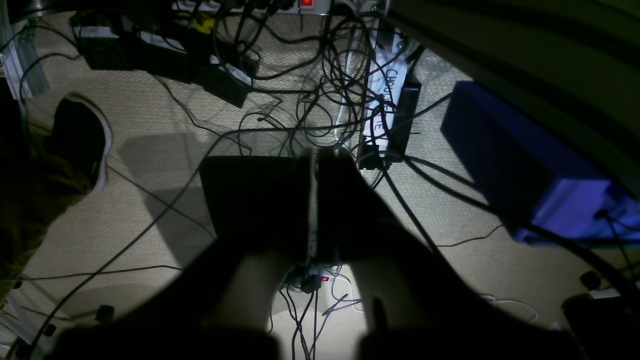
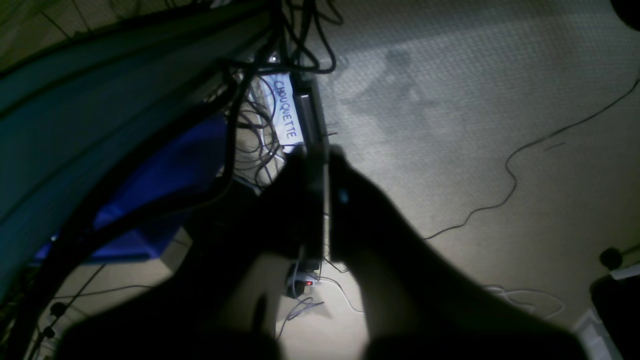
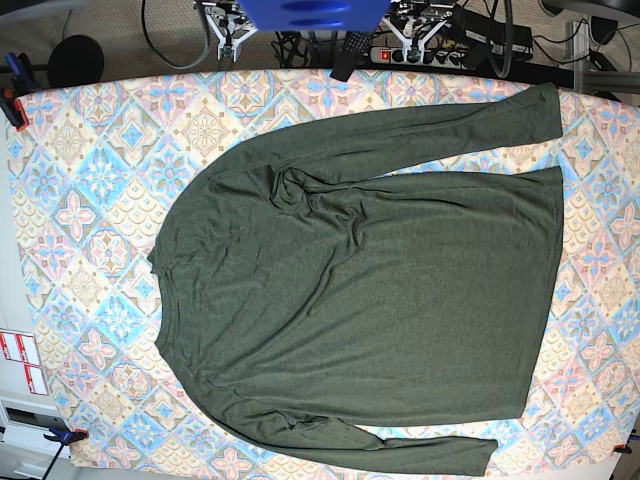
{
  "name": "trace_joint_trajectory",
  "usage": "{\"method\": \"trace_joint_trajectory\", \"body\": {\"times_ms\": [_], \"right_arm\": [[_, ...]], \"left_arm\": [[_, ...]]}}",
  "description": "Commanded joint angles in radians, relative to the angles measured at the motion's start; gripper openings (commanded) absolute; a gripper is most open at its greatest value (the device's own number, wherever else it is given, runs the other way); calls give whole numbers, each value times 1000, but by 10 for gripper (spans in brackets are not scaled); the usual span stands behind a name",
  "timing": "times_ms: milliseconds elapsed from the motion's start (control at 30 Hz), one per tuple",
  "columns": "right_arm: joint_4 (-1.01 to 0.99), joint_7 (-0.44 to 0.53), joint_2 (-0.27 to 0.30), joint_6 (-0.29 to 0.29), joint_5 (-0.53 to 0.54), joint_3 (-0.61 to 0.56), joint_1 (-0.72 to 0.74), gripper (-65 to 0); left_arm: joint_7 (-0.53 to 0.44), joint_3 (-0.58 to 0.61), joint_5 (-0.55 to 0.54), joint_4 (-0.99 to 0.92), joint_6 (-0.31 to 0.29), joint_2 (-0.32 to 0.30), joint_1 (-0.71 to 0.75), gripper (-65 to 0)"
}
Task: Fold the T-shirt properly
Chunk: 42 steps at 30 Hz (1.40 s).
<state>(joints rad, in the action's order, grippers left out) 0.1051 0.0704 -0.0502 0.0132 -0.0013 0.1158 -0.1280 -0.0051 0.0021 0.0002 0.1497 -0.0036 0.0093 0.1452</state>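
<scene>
The T-shirt (image 3: 360, 280), dark olive-green and long-sleeved, lies spread flat on the patterned table (image 3: 90, 200) in the base view, neck to the left and hem to the right. One sleeve (image 3: 450, 115) runs along the far side, the other (image 3: 420, 452) along the near edge. The fabric bunches near the far shoulder (image 3: 290, 185). Both arms are parked beyond the table's far edge, away from the shirt. My left gripper (image 1: 312, 200) is shut and empty over the floor. My right gripper (image 2: 325, 200) is shut and empty too. The wrist views do not show the shirt.
Beyond the far edge are tangled cables (image 1: 320, 75), a power strip (image 3: 420, 55), a blue box (image 1: 525, 165) and a labelled black box (image 1: 387, 115). A shoe (image 1: 82, 140) rests on the carpet. Clamps (image 3: 12, 100) hold the table cover at the left corners.
</scene>
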Motion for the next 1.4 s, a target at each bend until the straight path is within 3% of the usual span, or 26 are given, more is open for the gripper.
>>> {"method": "trace_joint_trajectory", "body": {"times_ms": [0,1267,1367], "right_arm": [[0,6,-1,-3,-6,-1,-5,-648],[0,1,0,-3,-7,-5,-46,-648],[0,2,17,-3,-7,-75,-66,-649]], "left_arm": [[-3,-3,1,1,1,4,6,-650],[-3,3,10,1,1,-2,41,-650],[-3,3,11,26,1,-22,66,-650]]}}
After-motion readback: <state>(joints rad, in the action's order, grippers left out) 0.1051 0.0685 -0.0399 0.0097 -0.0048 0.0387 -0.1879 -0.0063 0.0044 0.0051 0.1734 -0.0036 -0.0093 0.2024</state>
